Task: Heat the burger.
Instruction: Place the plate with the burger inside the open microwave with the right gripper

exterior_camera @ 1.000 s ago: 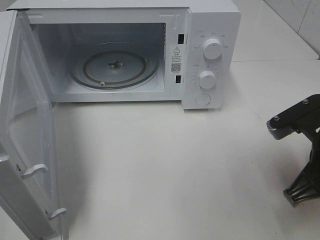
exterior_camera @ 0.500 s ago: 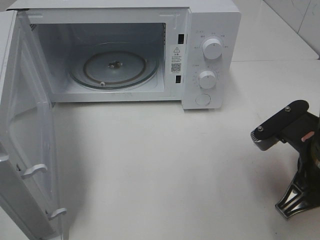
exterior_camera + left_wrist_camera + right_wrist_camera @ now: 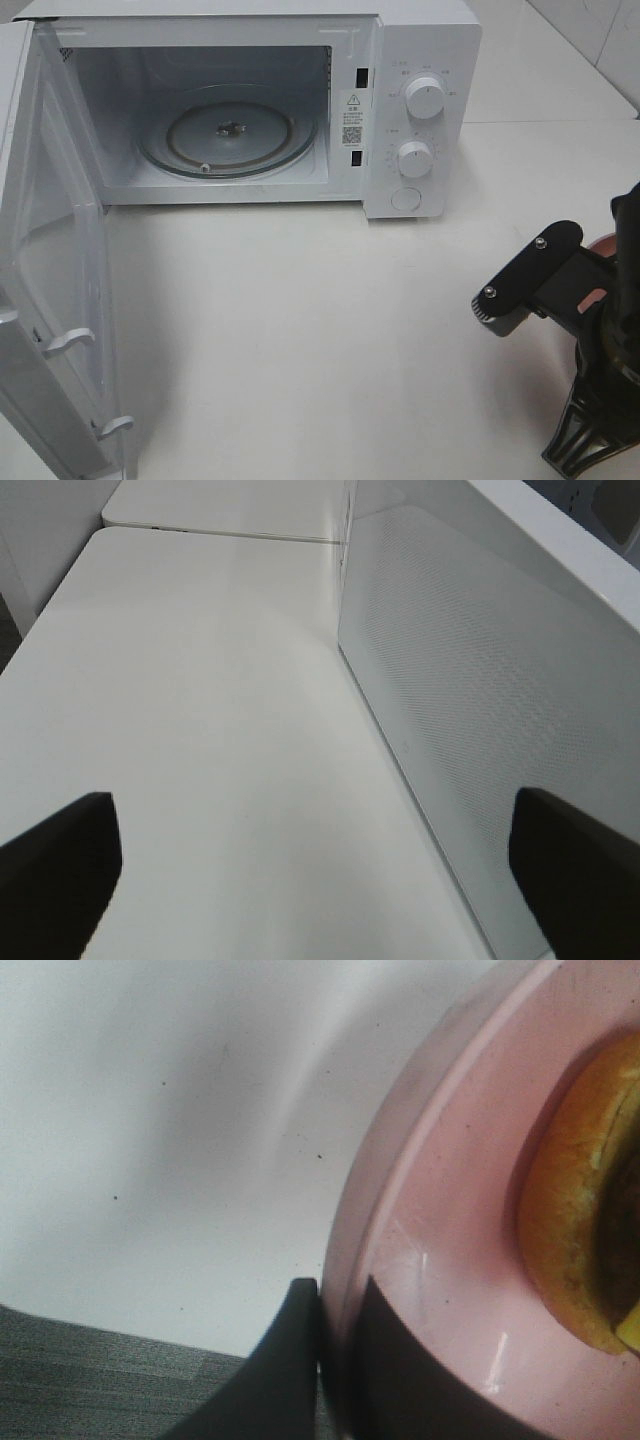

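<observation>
A white counter (image 3: 300, 330) carries a microwave (image 3: 425, 40) whose door (image 3: 50, 280) stands swung wide to the left. That leaves the glass turntable (image 3: 228, 135) bare and within reach, evidently ready to take the food. At the counter's right edge the right arm (image 3: 560, 290) hangs low over a pink plate (image 3: 440, 1240). The right claw (image 3: 338, 1310) is pressed together on the plate's rim, one finger outside and one inside, a pinch that should let the dish travel level with the food untouched. The burger (image 3: 565, 1230) sits on that plate, well apart from the microwave, with only the edge of its bun showing in the wrist view. The left claw (image 3: 320, 860) is spread wide and holds nothing. It hangs above the counter beside a white perforated panel, probably the open door, and seems placed to shut it once the plate is inside.
</observation>
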Controlling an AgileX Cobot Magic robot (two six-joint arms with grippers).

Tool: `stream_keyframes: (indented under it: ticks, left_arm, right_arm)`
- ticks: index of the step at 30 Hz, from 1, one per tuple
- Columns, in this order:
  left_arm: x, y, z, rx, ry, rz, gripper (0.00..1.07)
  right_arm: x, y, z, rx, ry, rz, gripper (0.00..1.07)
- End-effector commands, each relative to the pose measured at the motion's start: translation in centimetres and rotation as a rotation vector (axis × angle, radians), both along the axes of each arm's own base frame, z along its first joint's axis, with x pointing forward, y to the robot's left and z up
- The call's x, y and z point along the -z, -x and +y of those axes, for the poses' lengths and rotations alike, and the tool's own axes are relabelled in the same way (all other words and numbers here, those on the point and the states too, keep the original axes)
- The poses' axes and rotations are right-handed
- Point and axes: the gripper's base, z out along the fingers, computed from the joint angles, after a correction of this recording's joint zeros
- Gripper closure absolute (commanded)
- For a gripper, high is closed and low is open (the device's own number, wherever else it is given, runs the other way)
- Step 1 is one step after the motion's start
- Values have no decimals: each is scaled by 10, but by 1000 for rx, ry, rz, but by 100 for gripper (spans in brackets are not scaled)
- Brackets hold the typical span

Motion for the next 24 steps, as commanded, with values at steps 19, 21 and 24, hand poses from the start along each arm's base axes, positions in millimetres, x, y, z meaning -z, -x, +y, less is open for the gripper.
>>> stream_keyframes:
  ticks: [19,21,24]
  left_arm:
    - [0,2,0,-4,4,-25,9]
    - [0,2,0,-4,4,-25,9]
    - [0,2,0,-4,4,-25,9]
  right_arm:
    - [-5,33,26,-233,61,-16,107]
    - [-5,35,27,-246,61,-16,107]
    - [-5,41,32,-290,62,-18,107]
